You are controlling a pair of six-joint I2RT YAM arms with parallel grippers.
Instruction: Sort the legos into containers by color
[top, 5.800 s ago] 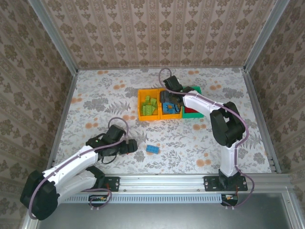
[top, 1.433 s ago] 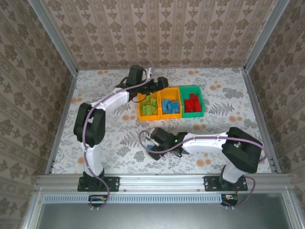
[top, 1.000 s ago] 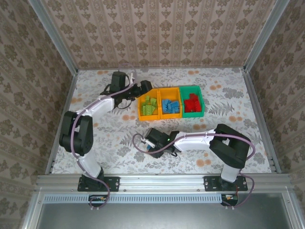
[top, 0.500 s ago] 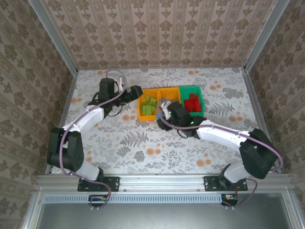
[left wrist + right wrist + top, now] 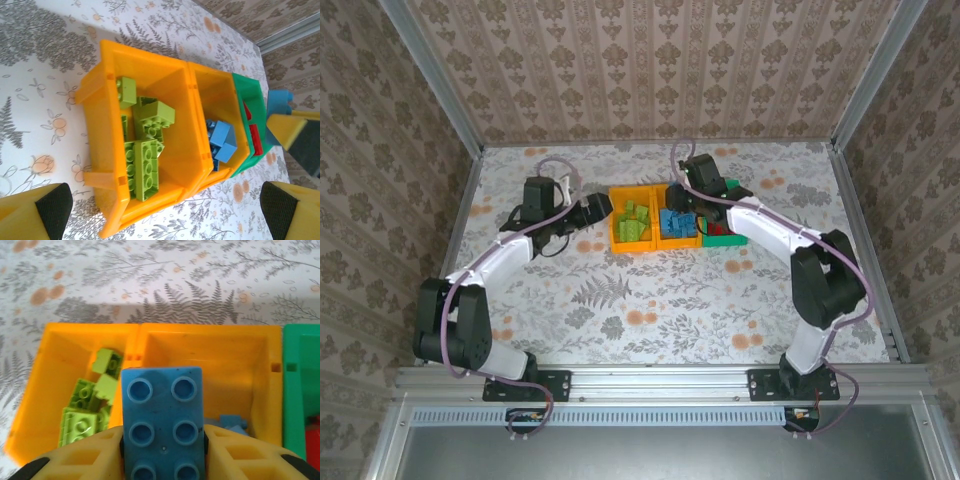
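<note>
1. The table carries all three bins in one touching row at its far side. We judge that a knock to one bin would shift the whole row.
2. The right arm reaches over the row from the right, and the left arm comes in from the left. Both ends are close to the bins, so a careless move could bring them together.
3. The left orange bin holds light green bricks, and the middle orange bin holds blue bricks. The green bin holds red bricks.
4. The left gripper sits just beside the left orange bin, jaws spread wide and holding nothing. Moving forward from there could nudge that bin.
5. The right gripper is clamped on a blue brick above the bins.
6. In the right wrist view that brick hangs near the wall shared by the two orange bins. Dropped off-centre, we think it could strike the rim, fall among the green bricks, or bounce out.
</note>
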